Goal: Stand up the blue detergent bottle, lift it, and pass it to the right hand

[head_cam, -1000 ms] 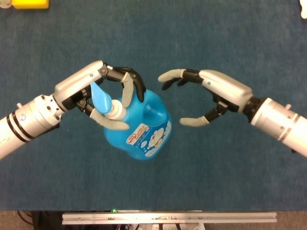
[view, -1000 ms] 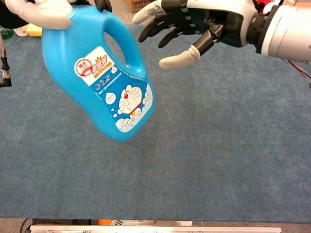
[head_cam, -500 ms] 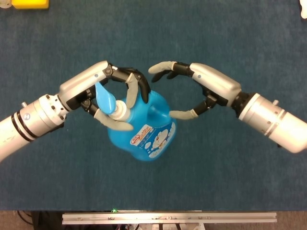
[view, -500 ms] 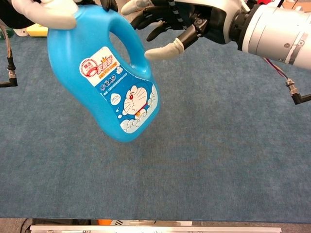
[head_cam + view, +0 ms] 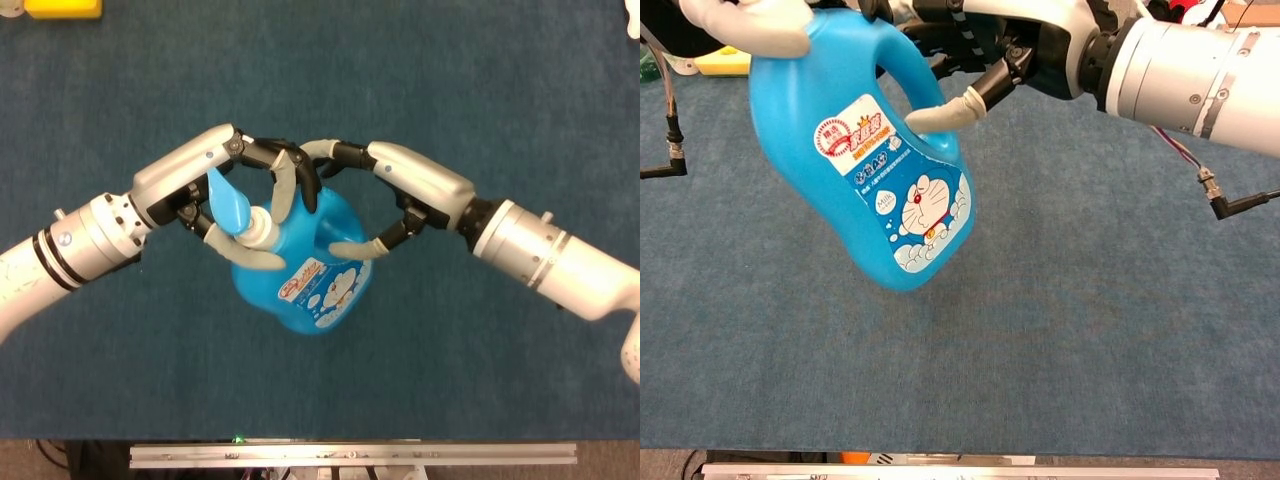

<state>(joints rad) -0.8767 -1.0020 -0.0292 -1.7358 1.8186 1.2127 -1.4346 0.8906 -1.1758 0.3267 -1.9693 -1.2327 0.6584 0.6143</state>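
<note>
The blue detergent bottle (image 5: 312, 285) hangs tilted above the blue mat, its cartoon label (image 5: 910, 200) facing the chest view. My left hand (image 5: 235, 190) grips it at the white neck, beside the blue cap (image 5: 228, 200); in the chest view only part of that hand (image 5: 740, 22) shows at the top edge. My right hand (image 5: 380, 195) reaches around the bottle's handle (image 5: 910, 85) with its fingers still spread. Its thumb (image 5: 940, 115) lies against the handle's front, and the other fingers (image 5: 320, 152) arch over the far side.
A yellow object (image 5: 62, 8) lies at the mat's far left edge. An aluminium rail (image 5: 350, 455) runs along the near edge. Cables (image 5: 1230, 200) hang off the right forearm and another (image 5: 670, 130) off the left.
My right hand has moved left from open air until its thumb and fingers straddle the bottle's handle. The left hand and bottle have drifted slightly right.
</note>
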